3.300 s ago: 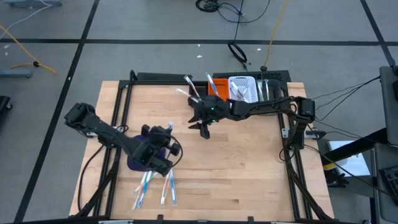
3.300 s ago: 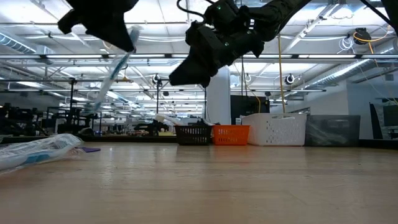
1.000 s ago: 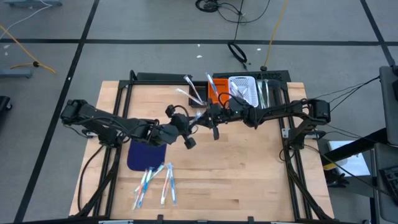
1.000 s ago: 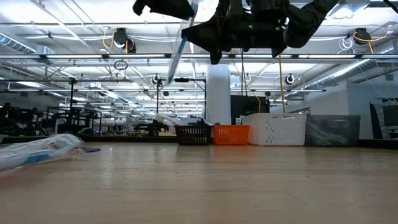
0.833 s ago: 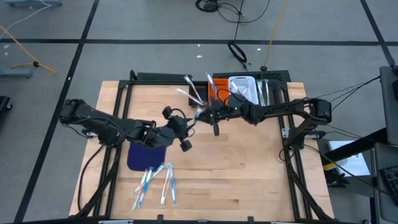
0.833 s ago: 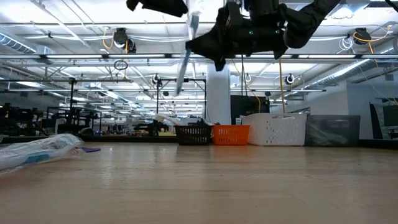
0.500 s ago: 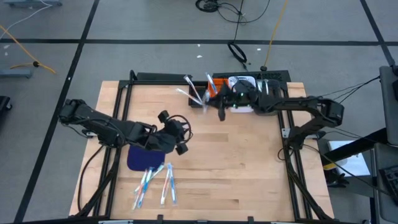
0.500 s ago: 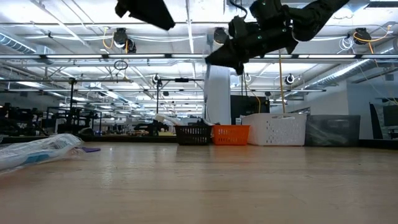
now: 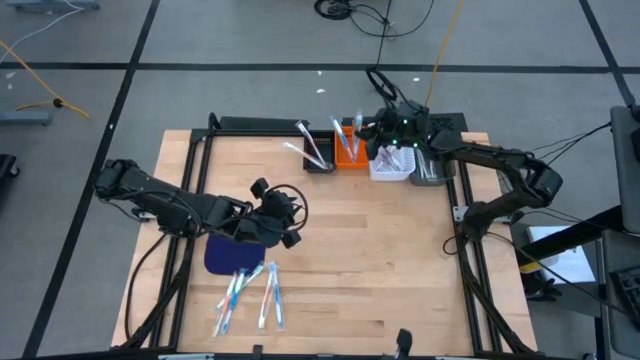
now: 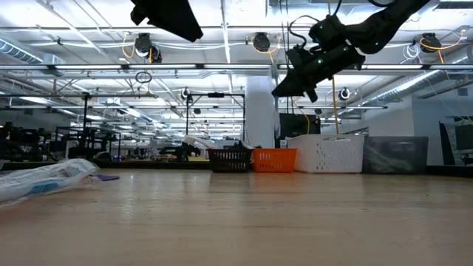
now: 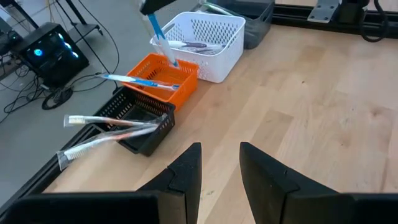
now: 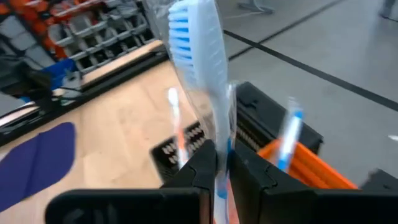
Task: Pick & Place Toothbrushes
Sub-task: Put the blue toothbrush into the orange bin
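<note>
My right gripper [image 9: 378, 132] hangs over the bins at the table's far edge, shut on a blue and white toothbrush [image 11: 163, 43]. That toothbrush slants down toward the orange bin [image 9: 347, 152], next to the white bin [image 9: 392, 162]. More toothbrushes [image 9: 312, 150] lean out of the black bin [image 11: 140, 127], and one [image 11: 140, 79] lies across the orange bin's rim. Several others [image 9: 250, 295] lie flat on the table near the front left, below the dark blue mat [image 9: 225, 252]. My left gripper [image 11: 219, 168] is open and holds nothing, raised above the mat's far right edge. My right gripper pinches the toothbrush's handle [image 12: 219, 163] between its two fingers. The bristle head [image 12: 189, 31] sticks out beyond the fingertips. The fingers come from above, slanting down, and lie across the brush. The brush is lifted clear and tilted, its lower end [image 11: 174, 62] at the orange bin's rim.
A dark grey bin [image 9: 432, 165] stands to the right of the white one, which holds several items. Black frame rails [image 9: 190, 180] run along the table's left, far and right sides. The table's middle and right [image 9: 380, 270] show bare wood.
The two grippers met over the table's middle with the toothbrush between them. My left gripper let go and drew back toward the mat. My right gripper carried the toothbrush toward the far edge, over the bins.
</note>
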